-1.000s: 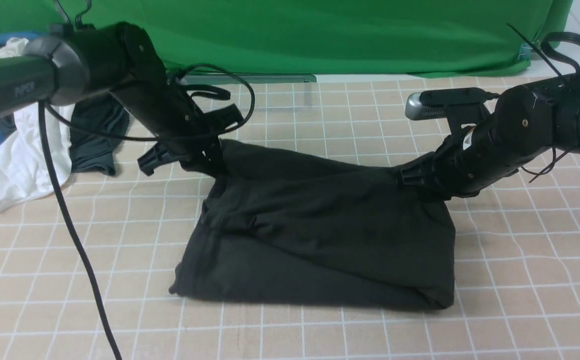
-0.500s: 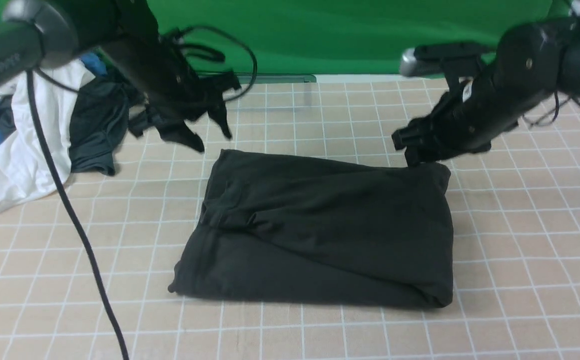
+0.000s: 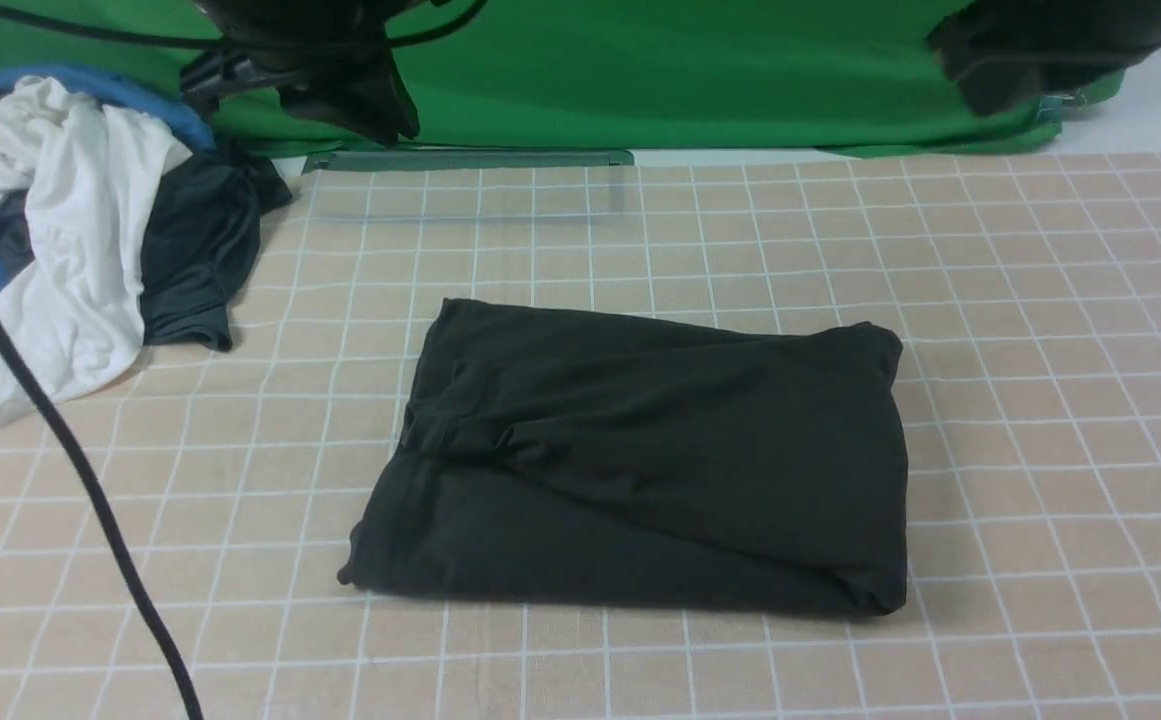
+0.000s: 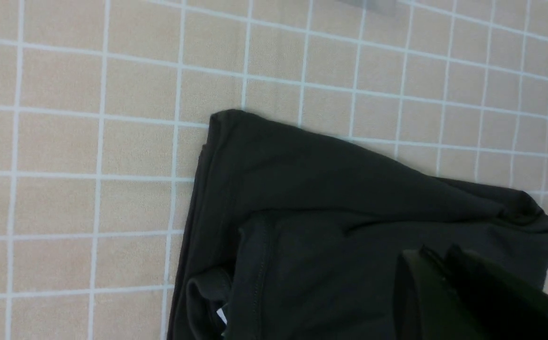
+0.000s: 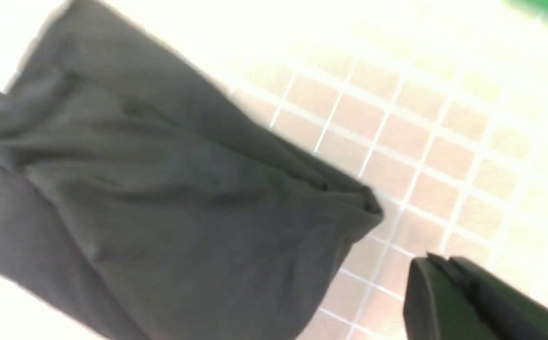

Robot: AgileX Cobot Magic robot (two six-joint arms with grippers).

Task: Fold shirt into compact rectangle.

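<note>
The black shirt (image 3: 640,450) lies folded in a rough rectangle on the checked table cover, with nothing touching it. Its logo and lettering are hidden. My left gripper (image 3: 340,90) hangs high above the table's far left, well clear of the cloth. In the left wrist view the shirt's corner (image 4: 349,212) lies below the left gripper (image 4: 436,252), whose fingers are pressed together and empty. My right gripper (image 3: 1000,70) is raised at the top right. In the right wrist view the right gripper (image 5: 439,262) is shut and empty, beside the shirt (image 5: 160,189).
A heap of white, blue and dark grey garments (image 3: 70,240) lies at the far left. A black cable (image 3: 70,470) hangs across the left foreground. A green backdrop (image 3: 690,70) closes off the far side.
Both grippers let go of the shirt's far edge and rose up and away from the table. The lifted back edge dropped, and the shirt now lies flat.
</note>
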